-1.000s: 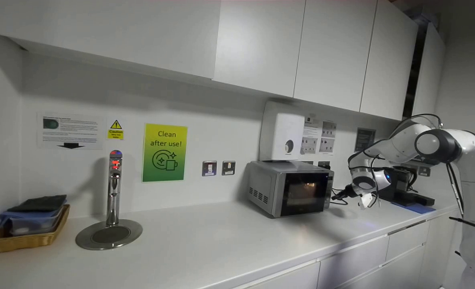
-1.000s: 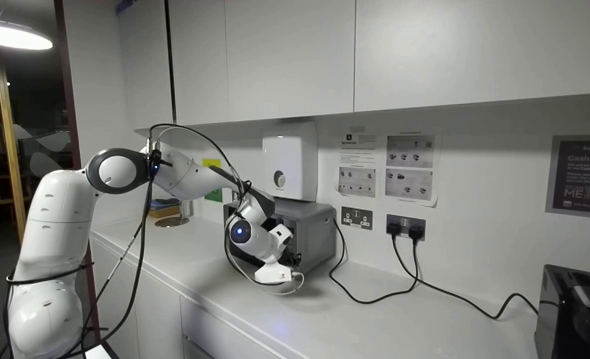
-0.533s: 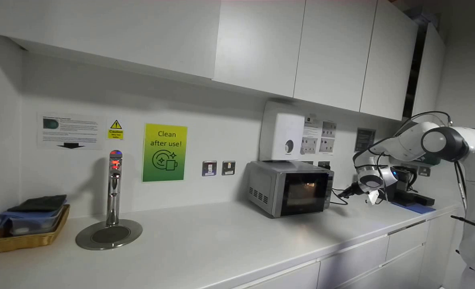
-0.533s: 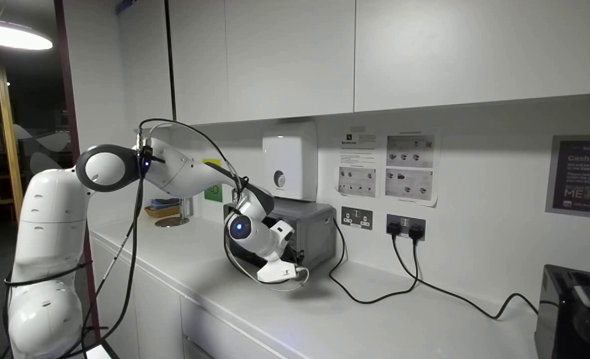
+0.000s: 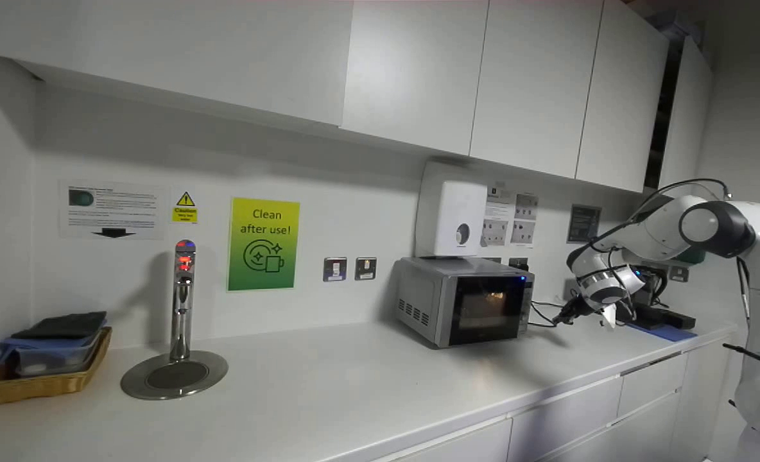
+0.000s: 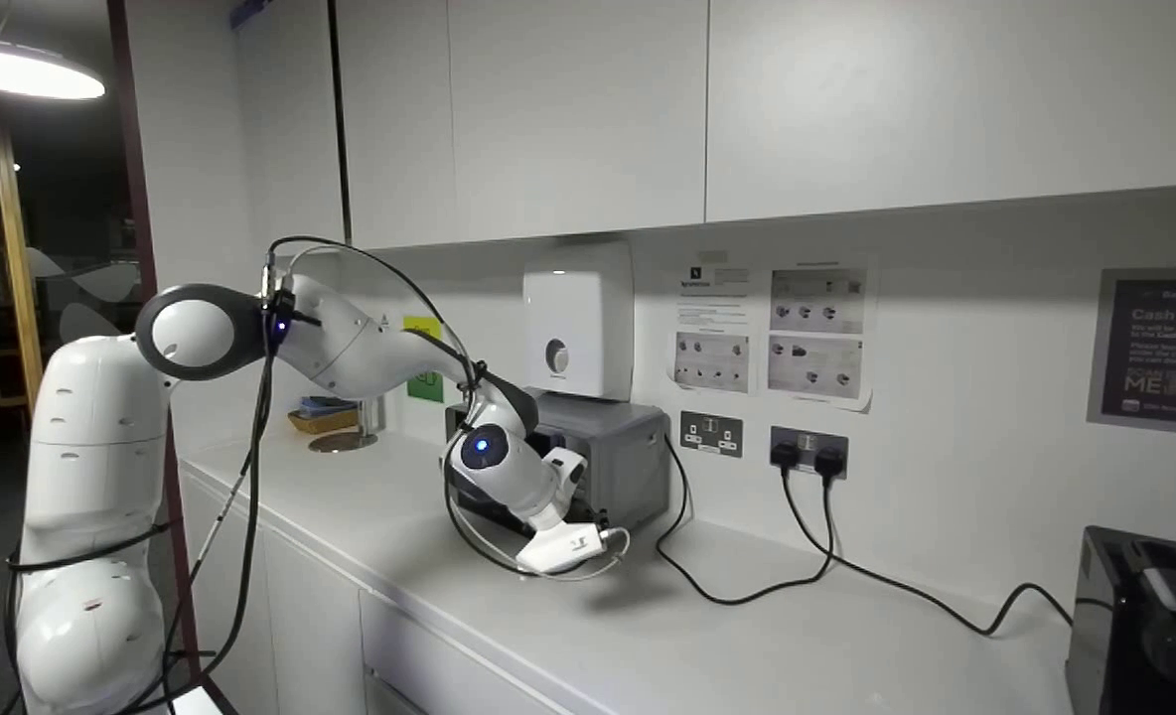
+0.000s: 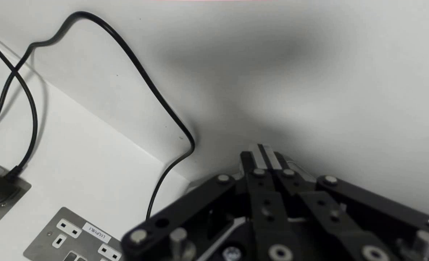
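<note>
Low in the wrist view, black hinged gripper (image 7: pixel 265 155), fingers (image 7: pixel 258 158) pressed together above smooth white countertop (image 7: pixel 363 108), sinuous black cable (image 7: pixel 145 75) at the gripper's ten o'clock, rectangular metal socket plate (image 7: pixel 80 241) at eight.

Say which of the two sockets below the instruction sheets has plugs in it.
The socket farther from the microwave: two black plugs fill it, while the nearer one has none.
</note>
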Robot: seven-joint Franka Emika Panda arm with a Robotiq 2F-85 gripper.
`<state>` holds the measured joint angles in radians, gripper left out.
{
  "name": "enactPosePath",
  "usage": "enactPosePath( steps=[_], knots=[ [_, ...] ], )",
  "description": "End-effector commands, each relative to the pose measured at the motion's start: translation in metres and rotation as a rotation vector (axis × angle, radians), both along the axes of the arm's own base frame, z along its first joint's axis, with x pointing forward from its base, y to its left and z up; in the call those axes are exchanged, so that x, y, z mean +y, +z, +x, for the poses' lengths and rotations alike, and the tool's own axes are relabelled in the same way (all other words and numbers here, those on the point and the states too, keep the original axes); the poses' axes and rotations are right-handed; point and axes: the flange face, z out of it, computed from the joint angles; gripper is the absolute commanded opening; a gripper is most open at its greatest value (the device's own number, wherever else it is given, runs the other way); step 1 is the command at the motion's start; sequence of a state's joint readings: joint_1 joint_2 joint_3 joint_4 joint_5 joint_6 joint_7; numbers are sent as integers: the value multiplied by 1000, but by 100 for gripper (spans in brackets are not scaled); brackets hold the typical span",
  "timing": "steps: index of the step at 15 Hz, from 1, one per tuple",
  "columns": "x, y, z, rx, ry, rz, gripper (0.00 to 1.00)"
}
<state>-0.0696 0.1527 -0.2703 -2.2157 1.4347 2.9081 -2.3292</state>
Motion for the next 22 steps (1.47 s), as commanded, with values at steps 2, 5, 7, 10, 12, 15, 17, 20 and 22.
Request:
enactPosePath(
  steps=[2, 5, 7, 10, 12, 15, 17, 20, 22],
  knots=[
    [-1, 20, -18, 18, 31, -46, 0],
    [1, 26, -23, 32, 54, -53, 0],
    [4, 29, -26, 46, 64, -47, 0],
    [8, 31, -31, 64, 70, -36, 0],
    [11, 33, -36, 80, 70, -26, 0],
    [16, 36, -43, 104, 60, 7, 0],
    [20, 38, -47, 119, 50, 30, 0],
    [28, 43, -52, 131, 46, 60, 0],
    [33, 48, -56, 135, 42, 80, 0]
  ],
)
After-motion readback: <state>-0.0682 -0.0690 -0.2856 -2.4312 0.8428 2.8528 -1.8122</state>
